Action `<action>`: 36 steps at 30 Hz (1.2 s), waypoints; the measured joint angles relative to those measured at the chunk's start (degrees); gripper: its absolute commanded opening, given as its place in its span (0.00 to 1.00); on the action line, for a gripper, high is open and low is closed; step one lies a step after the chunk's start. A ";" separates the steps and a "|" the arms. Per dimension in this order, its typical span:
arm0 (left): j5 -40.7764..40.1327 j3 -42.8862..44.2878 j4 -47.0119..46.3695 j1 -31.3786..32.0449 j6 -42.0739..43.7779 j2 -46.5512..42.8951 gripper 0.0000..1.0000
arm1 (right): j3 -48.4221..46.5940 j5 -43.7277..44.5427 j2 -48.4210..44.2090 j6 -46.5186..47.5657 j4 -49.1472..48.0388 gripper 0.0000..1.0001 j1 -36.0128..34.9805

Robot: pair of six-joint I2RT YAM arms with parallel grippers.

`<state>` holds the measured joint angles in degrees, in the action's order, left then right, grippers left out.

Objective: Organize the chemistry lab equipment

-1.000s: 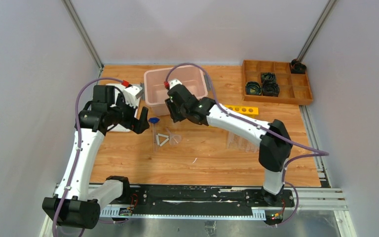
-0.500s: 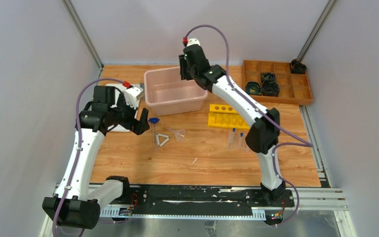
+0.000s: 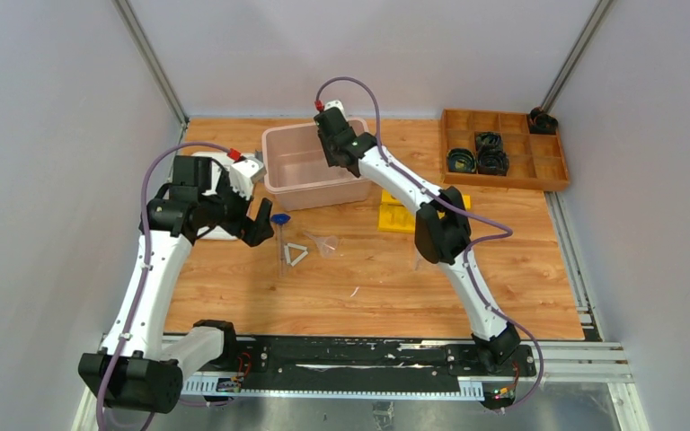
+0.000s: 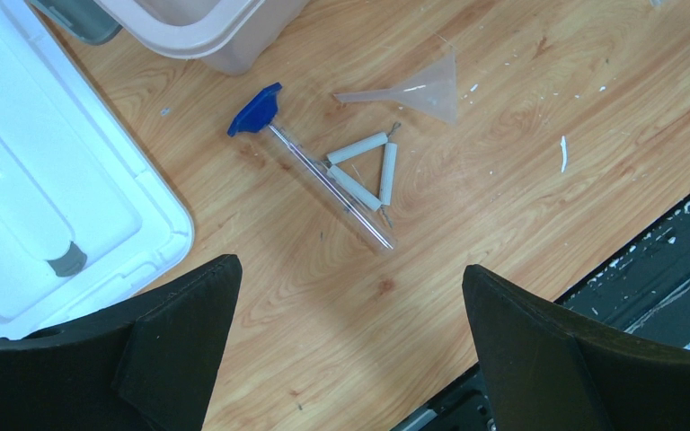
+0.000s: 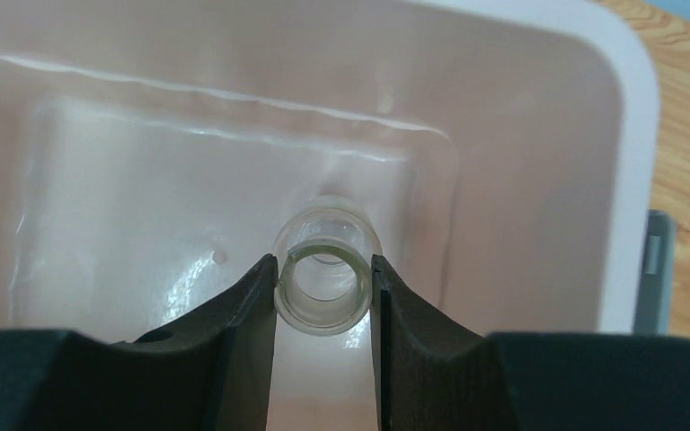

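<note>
the right fingers (image 5: 243, 337) grip the clear beaker (image 5: 327, 269) over the pink bin (image 5: 627, 144), so next i think lower it and let go; the left fingers (image 4: 180, 332) are wide open.

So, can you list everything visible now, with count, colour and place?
pink bin: one, pink, far middle
white lid: one, white, left of bin
capped tube: one, clear, blue cap, before bin
triangle: one, white, against tube
funnel: one, clear, right of triangle
yellow rack: one, yellow, partly behind right arm
wooden tray: one, brown, far right corner
black rings: four, black, all in tray
clear beaker: one, clear, held over bin
left gripper: open, above tube
right gripper: shut on beaker
</note>
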<state>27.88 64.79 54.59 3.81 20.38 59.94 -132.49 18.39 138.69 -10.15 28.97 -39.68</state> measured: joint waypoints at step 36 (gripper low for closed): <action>-1.09 -1.88 0.04 -5.95 1.77 0.57 1.00 | 58.10 -15.58 -43.41 1.53 -18.27 0.66 -23.06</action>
<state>26.79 62.92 54.63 -2.13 22.15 60.51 -74.39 2.81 95.29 -8.62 10.70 -62.74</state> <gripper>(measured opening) 0.997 0.687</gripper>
